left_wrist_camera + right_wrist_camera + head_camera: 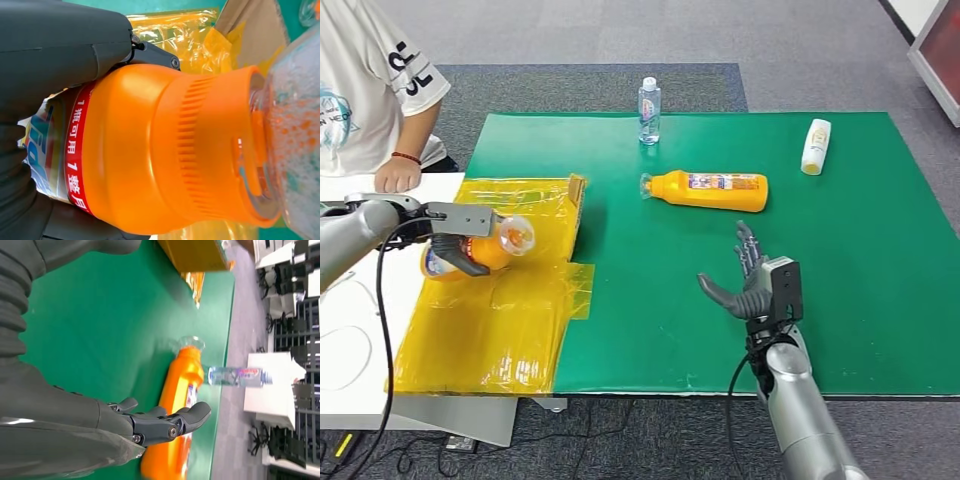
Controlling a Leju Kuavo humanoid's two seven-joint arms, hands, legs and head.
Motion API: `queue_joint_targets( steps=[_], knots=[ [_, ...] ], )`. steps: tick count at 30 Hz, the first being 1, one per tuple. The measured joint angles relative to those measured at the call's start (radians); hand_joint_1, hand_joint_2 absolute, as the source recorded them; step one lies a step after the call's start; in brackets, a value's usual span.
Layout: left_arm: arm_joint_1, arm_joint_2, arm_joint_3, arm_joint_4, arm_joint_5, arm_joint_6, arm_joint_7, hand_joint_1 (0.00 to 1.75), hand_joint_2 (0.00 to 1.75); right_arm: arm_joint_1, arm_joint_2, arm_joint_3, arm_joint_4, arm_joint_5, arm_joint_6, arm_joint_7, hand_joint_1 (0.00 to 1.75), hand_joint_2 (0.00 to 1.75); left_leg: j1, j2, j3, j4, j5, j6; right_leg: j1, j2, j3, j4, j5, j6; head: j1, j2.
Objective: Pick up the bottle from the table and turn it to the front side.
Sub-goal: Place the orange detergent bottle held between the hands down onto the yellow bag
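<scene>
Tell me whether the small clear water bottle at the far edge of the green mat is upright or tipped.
Upright. The water bottle stands on its base with its cap on top, unlike the orange bottle lying flat nearby.

Held bottle (463, 252) left over sheet (501, 330) — second bottle (709, 190) mid-table.

Even, bright overhead light fills all views. The yellow plastic sheet (493, 300) shows glare patches, and soft shadows fall beside it on the green mat (848, 250). The held orange bottle (158, 150) carries a soft highlight, its clear cap blurred.
</scene>
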Motion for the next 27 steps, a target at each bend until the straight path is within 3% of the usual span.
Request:
queue_joint_targets(
  steps=[5,21,27],
  knots=[
    [0.05,-0.068,0.028,0.006,-0.073,0.086,0.004,1.75,1.75,0.003,-0.014,-0.022,-0.04,0.013,0.0,0.02,0.0,1.75,0.0,-0.001,-0.001,0.0,0.001,0.001,0.0,-0.001,0.0,0.0,0.001,0.001,0.0,0.0],
    [0.086,-0.402,0.095,0.106,-0.213,0.158,0.11,1.75,1.75,0.01,-0.05,-0.066,-0.122,0.079,0.006,0.073,0.0,1.75,-0.002,-0.001,-0.002,0.0,0.002,0.005,-0.002,-0.002,0.001,-0.001,0.003,0.004,0.0,0.0],
    [0.1,-0.462,0.123,0.121,-0.217,0.169,0.108,1.75,1.75,0.01,-0.056,-0.066,-0.136,0.097,0.007,0.085,0.0,1.75,-0.002,-0.001,-0.002,0.0,0.002,0.005,-0.002,-0.002,0.001,-0.001,0.003,0.004,0.0,0.0]
  ],
)
